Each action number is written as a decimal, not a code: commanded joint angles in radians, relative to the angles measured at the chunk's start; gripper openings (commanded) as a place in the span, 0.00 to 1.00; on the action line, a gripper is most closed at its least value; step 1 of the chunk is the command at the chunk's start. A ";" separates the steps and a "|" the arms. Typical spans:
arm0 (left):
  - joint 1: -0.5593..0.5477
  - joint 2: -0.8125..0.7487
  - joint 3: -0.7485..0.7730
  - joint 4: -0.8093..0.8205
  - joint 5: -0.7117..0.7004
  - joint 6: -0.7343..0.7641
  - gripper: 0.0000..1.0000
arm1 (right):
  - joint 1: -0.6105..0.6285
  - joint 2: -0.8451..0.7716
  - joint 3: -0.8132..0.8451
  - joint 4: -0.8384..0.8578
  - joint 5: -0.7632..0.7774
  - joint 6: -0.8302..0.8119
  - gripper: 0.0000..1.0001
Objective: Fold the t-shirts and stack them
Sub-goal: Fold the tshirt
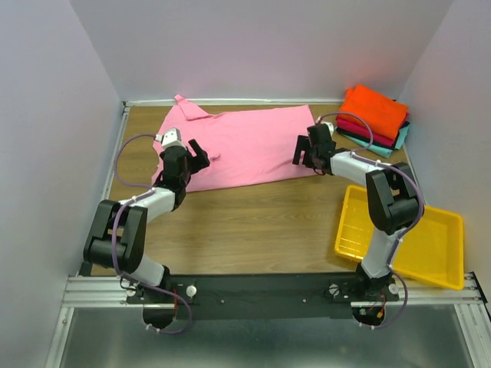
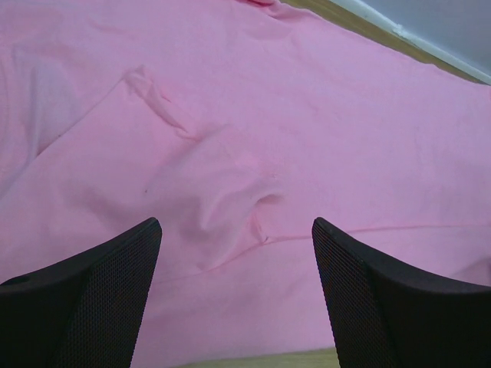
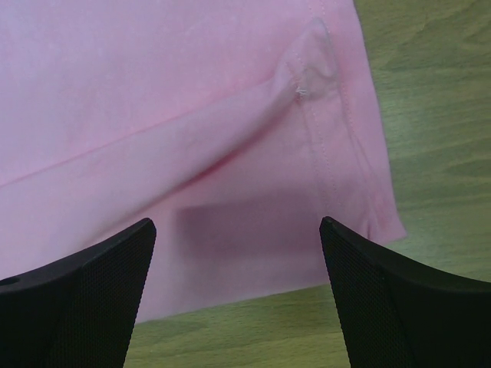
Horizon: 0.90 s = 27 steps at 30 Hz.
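The pink shirt (image 1: 245, 146) lay spread across the far half of the table (image 1: 253, 222), collar end toward the far left and hem toward the right. And there was the left gripper (image 1: 198, 156), poised over the shirt's near left part with its jaws wide apart and nothing between them. Its wrist view showed only rumpled pink cloth below, with a small crease and a pucker. Over on the other side, the right gripper (image 1: 307, 157) hung above the shirt's near right corner, jaws just as wide and holding nothing. Its camera caught a folded layer running across the cloth, a stitched hem, and bare wood just beyond the corner. Whether the right gripper touched the cloth could not be told. In the far right corner sat the stack of folded shirts (image 1: 376, 115): orange on top, crimson beneath, then dark and teal edges peeking out low. A yellow tray (image 1: 441, 249) rested at the near right, beside the right arm.
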 commanded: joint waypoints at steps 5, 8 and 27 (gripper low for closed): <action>-0.006 0.124 0.035 0.120 0.052 0.001 0.87 | -0.025 -0.029 -0.060 0.004 -0.015 0.063 0.94; -0.006 0.143 0.019 0.136 0.038 -0.011 0.87 | -0.023 -0.027 -0.060 -0.042 -0.034 0.069 0.94; -0.007 0.051 -0.103 0.200 0.050 -0.031 0.87 | -0.023 -0.191 -0.258 -0.167 -0.098 0.164 1.00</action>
